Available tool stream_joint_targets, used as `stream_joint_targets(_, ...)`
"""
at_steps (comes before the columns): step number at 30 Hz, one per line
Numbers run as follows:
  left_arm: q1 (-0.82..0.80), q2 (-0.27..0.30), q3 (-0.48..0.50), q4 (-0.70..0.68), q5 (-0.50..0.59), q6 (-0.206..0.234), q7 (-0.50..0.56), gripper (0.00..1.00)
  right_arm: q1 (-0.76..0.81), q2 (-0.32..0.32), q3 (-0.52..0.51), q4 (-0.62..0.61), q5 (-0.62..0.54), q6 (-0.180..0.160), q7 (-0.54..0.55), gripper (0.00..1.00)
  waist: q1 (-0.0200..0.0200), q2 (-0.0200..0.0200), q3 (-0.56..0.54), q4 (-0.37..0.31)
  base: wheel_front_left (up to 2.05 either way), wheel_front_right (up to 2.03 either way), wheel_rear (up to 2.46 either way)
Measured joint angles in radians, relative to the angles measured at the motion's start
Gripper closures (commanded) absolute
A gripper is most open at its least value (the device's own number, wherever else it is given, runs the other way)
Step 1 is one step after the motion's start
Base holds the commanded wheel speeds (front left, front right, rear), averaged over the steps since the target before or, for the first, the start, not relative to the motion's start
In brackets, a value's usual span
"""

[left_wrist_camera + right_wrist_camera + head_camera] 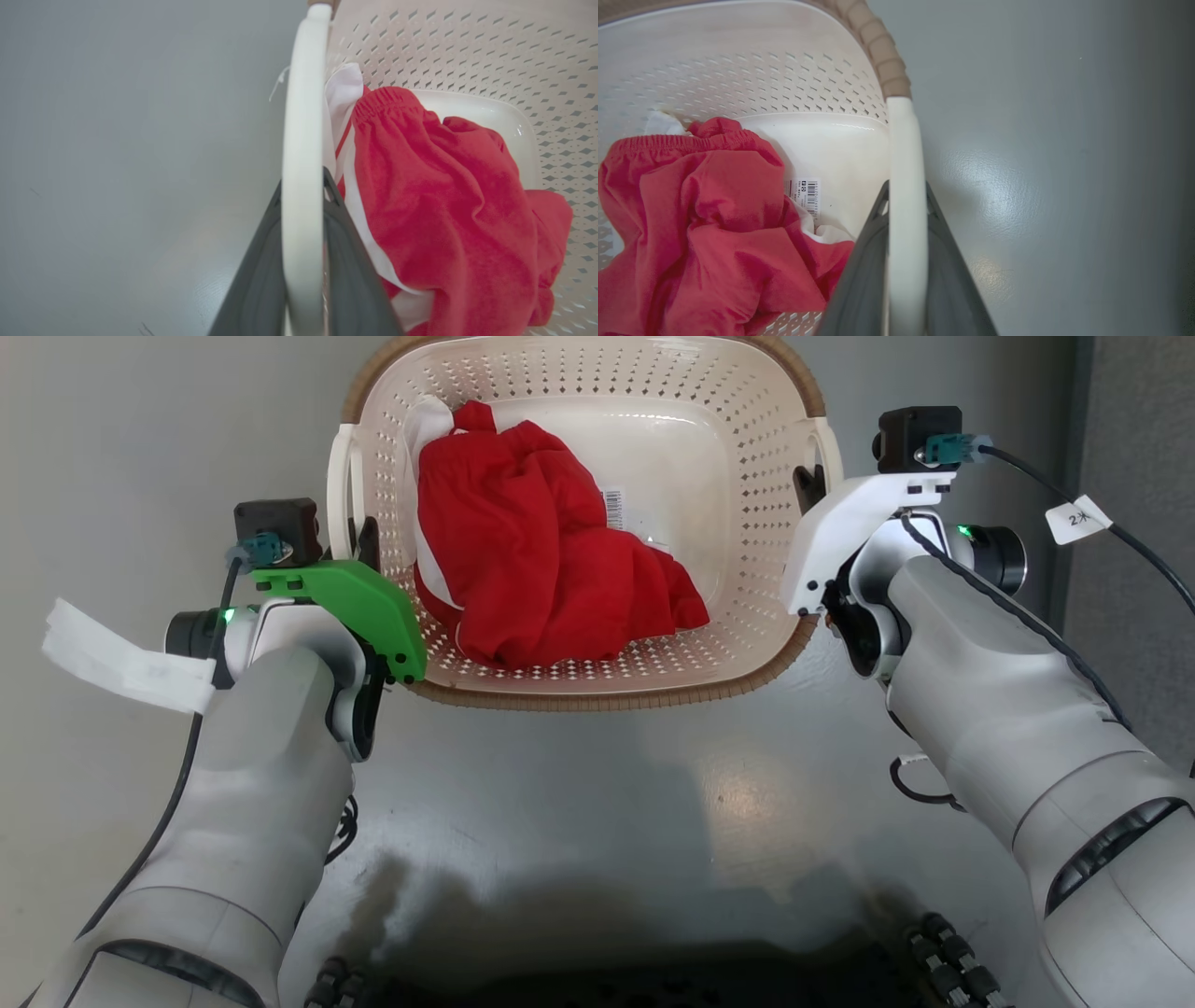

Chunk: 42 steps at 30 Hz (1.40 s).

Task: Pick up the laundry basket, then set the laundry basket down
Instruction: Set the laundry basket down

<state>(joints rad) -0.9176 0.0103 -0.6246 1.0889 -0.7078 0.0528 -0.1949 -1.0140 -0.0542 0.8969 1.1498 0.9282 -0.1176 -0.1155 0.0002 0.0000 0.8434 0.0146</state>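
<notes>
The laundry basket [747,523] is cream-white and perforated, with a brown rim [597,695], and sits at the top middle of the head view. A red garment [532,560] with white trim lies in it beside a barcode sticker [613,509]. My left gripper [364,537] is shut on the basket's left loop handle [302,116], one dark finger [345,261] on each side. My right gripper [810,485] is shut on the right loop handle [903,154] in the same way. I cannot tell whether the basket rests on the floor.
Grey glossy floor [607,803] surrounds the basket. A darker panel [1130,429] runs along the right edge. My base with its rollers [943,952] shows at the bottom. Paper tags hang on the left cable [121,658] and the right cable [1075,518].
</notes>
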Motion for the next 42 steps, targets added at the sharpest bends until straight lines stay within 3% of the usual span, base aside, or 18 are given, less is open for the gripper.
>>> stream_joint_targets(26,-0.027,-0.002,-0.015,0.036,-0.001,-0.018,-0.027,1.00,-0.017,0.004,0.011,0.015,0.002,0.002,-0.043,1.00,-0.0001,0.0000,0.058,-0.008,0.00,0.00,0.00)
stream_joint_targets(30,-0.029,-0.002,-0.017,0.038,-0.002,-0.020,-0.027,1.00,-0.017,0.004,0.015,0.017,0.004,0.002,-0.044,0.84,-0.0001,0.0000,0.060,-0.008,0.00,0.00,0.00)
stream_joint_targets(31,-0.029,-0.002,-0.017,0.040,-0.002,-0.022,-0.027,1.00,-0.017,0.005,0.015,0.017,0.005,0.002,-0.048,0.71,-0.0001,0.0000,0.060,-0.008,0.00,0.00,0.00)
stream_joint_targets(32,-0.029,-0.002,-0.018,0.041,-0.004,-0.022,-0.028,1.00,-0.017,0.005,0.015,0.017,0.005,0.002,-0.052,0.67,-0.0001,0.0000,0.060,-0.008,0.00,0.00,0.00)
stream_joint_targets(33,-0.030,-0.003,-0.018,0.042,-0.009,-0.022,-0.027,0.95,-0.018,0.004,0.015,0.018,0.006,0.002,-0.053,0.62,-0.0001,0.0000,0.060,-0.007,0.00,0.00,0.00)
stream_joint_targets(35,-0.030,-0.002,-0.019,0.047,-0.010,-0.022,-0.032,0.69,-0.018,0.003,0.016,0.019,0.006,0.002,-0.054,0.50,-0.0001,0.0000,0.060,-0.007,0.00,0.00,0.00)
stream_joint_targets(36,-0.030,-0.002,-0.018,0.050,-0.011,-0.022,-0.032,0.56,-0.018,0.003,0.016,0.020,0.006,0.002,-0.056,0.29,-0.0001,0.0000,0.060,-0.007,0.00,0.00,0.00)
stream_joint_targets(37,-0.030,0.002,-0.018,0.054,-0.013,-0.021,-0.035,0.51,-0.018,0.002,0.016,0.020,0.006,0.002,-0.058,0.19,-0.0001,0.0000,0.059,-0.006,0.00,0.00,0.00)
stream_joint_targets(38,-0.030,0.005,-0.017,0.058,-0.016,-0.021,-0.035,0.36,-0.018,-0.001,0.015,0.021,0.007,0.002,-0.062,0.09,-0.0001,0.0000,0.059,-0.006,0.00,0.00,0.00)
stream_joint_targets(39,-0.030,0.008,-0.017,0.060,-0.019,-0.020,-0.035,0.00,-0.019,-0.006,0.015,0.022,0.007,0.002,-0.063,0.00,-0.0001,0.0000,0.058,-0.006,0.00,0.00,0.00)
stream_joint_targets(42,-0.031,0.008,-0.016,0.062,-0.020,-0.020,-0.035,0.00,-0.021,-0.009,0.015,0.025,0.013,0.002,-0.066,0.00,-0.0001,0.0000,0.056,-0.006,0.00,0.00,0.00)
